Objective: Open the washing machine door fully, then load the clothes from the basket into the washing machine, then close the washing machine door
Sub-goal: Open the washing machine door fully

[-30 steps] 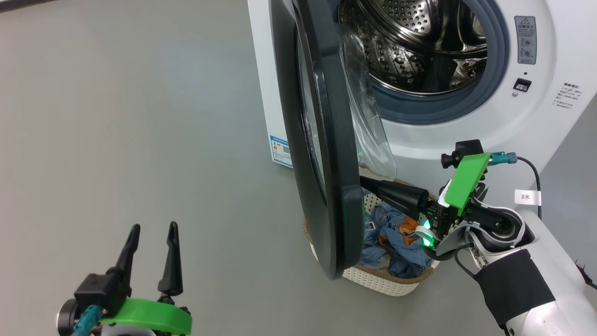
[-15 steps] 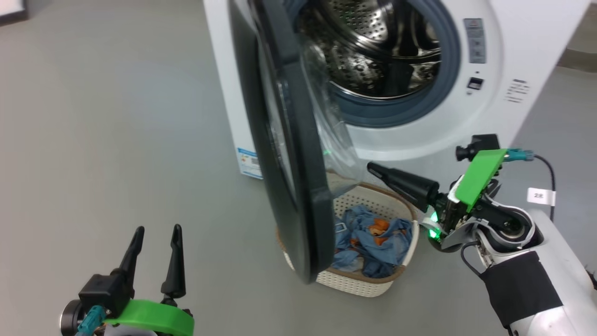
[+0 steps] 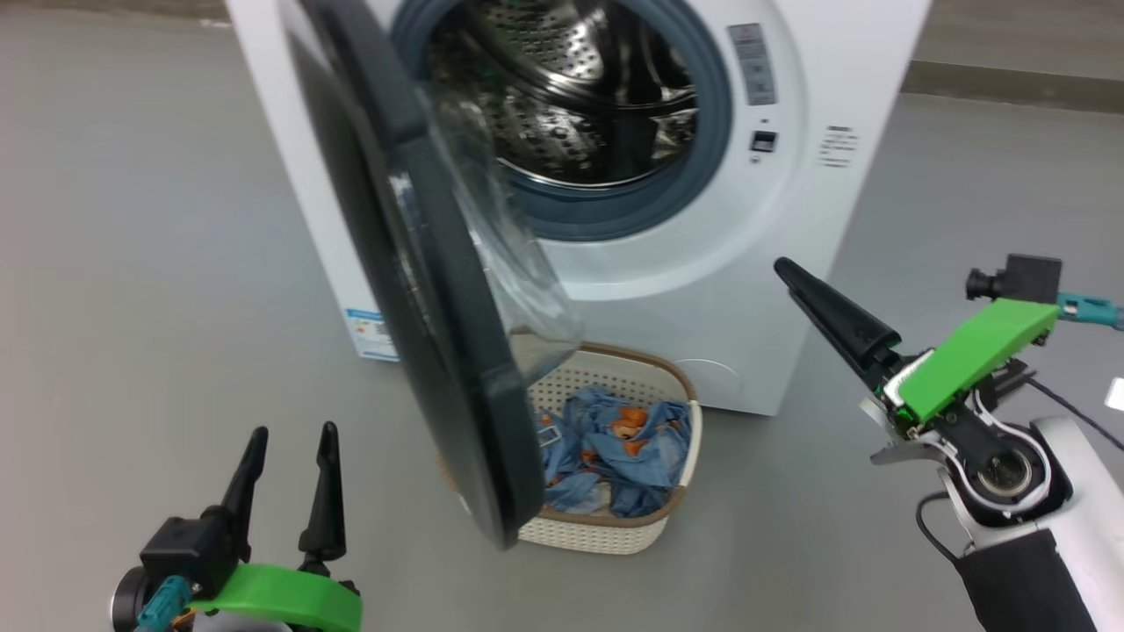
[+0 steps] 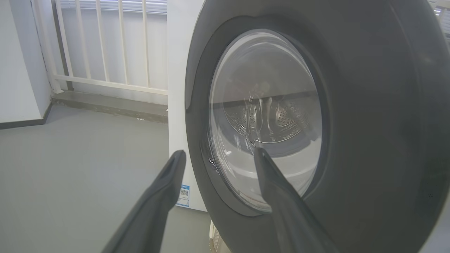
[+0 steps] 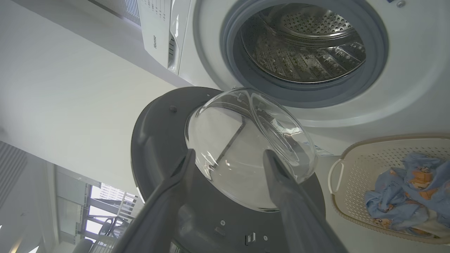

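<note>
The white washing machine [image 3: 773, 263] stands with its steel drum [image 3: 571, 96] exposed. The washing machine door [image 3: 421, 307], black with a clear glass bowl [image 3: 500, 263], swings out toward me, seen edge-on. Below its lower edge sits the cream basket [image 3: 606, 535] holding light blue clothes [image 3: 615, 448] with orange prints. My left gripper [image 3: 292, 430] is open at the lower left, well short of the door's outer face [image 4: 369, 123]. My right gripper [image 3: 786, 268] hangs right of the basket, apart from the door; in the right wrist view the right gripper [image 5: 230, 153] is open and empty, facing the door's inner side [image 5: 158, 133].
Grey floor [image 3: 132, 263] spreads wide to the left of the machine. A blue label sticker [image 3: 373, 329] marks the machine's side. A white railing [image 4: 105, 45] and a low step run behind the machine. My right arm's cable [image 3: 1089, 307] trails at the far right.
My right gripper has pulled back from the door's inner side toward the right and gone from shut to open. The head camera has shifted, so the machine sits further left. The left gripper has moved a little, still open.
</note>
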{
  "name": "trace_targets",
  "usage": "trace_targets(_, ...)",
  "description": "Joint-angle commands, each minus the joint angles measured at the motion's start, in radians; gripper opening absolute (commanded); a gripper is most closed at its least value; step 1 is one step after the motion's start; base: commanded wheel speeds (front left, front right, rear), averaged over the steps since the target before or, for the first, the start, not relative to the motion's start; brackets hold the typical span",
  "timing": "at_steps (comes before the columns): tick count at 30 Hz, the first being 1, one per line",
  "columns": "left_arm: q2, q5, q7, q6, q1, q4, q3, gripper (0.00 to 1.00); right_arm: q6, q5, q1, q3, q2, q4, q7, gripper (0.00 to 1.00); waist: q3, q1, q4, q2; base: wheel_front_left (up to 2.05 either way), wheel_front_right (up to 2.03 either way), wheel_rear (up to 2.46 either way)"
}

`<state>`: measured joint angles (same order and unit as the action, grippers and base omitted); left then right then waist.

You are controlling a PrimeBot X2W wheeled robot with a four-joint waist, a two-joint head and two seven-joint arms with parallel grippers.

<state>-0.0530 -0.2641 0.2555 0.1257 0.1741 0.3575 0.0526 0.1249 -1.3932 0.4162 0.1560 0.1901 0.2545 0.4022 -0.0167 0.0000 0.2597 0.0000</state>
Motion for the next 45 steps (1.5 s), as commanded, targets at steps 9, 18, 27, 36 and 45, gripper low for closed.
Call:
trace_targets(9,-0.029,0.006,0.006,0.005,0.002,-0.043,-0.048,1.0,0.006,0.209,-0.064,0.132,0.132,-0.13,-0.309,1.0,0.003,0.0,-0.145,0.0,0.0,0.0,0.0)
trace_targets(18,-0.021,0.01,0.006,0.005,-0.014,-0.054,-0.062,1.0,0.006,0.354,-0.127,0.184,0.232,-0.125,-0.558,1.0,0.001,0.0,-0.187,0.0,0.0,0.0,0.0)
trace_targets(27,-0.017,0.01,0.006,0.005,-0.021,-0.062,-0.077,1.0,0.006,0.496,-0.203,0.164,0.247,-0.066,-0.656,1.0,-0.003,0.0,-0.204,0.0,0.0,0.0,0.0)
trace_targets(36,-0.011,0.003,0.006,0.005,-0.026,-0.061,-0.077,1.0,0.006,0.677,-0.278,0.024,0.179,-0.041,-0.664,1.0,-0.003,0.0,-0.21,0.0,0.0,0.0,0.0)
trace_targets(45,-0.007,0.002,0.006,0.005,-0.021,-0.062,-0.07,1.0,0.006,0.756,-0.275,0.017,0.173,0.033,-0.664,1.0,-0.003,0.0,-0.208,0.0,0.0,0.0,0.0)
